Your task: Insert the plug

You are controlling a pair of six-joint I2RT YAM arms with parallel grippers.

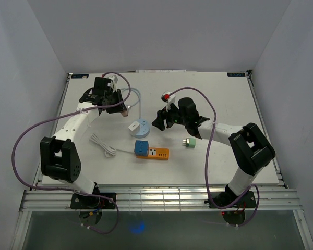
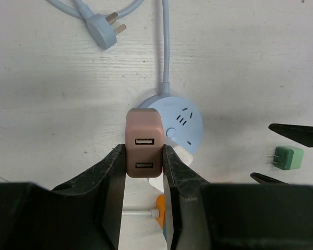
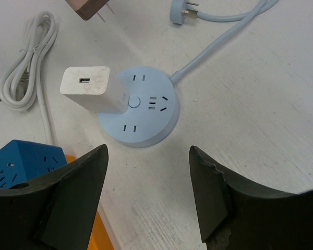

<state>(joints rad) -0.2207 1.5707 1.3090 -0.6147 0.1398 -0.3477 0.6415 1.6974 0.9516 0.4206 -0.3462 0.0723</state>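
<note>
My left gripper (image 2: 144, 156) is shut on a brown two-port USB charger plug (image 2: 143, 141) and holds it above the table, just left of the round light-blue power strip (image 2: 180, 125). The plug's prongs show in the right wrist view (image 3: 88, 8), in the air. A white USB charger (image 3: 91, 89) sits plugged in on the round strip (image 3: 143, 112). In the top view the left gripper (image 1: 122, 109) hangs up-left of the strip (image 1: 141, 127). My right gripper (image 3: 148, 177) is open and empty, just right of the strip (image 1: 161, 121).
An orange power strip (image 1: 159, 153) carrying a blue cube adapter (image 1: 141, 148) lies in front of the round strip. A green plug (image 1: 190, 142) lies to the right. A coiled white cable (image 1: 101, 145) lies left. The round strip's own blue plug (image 2: 101, 31) lies behind.
</note>
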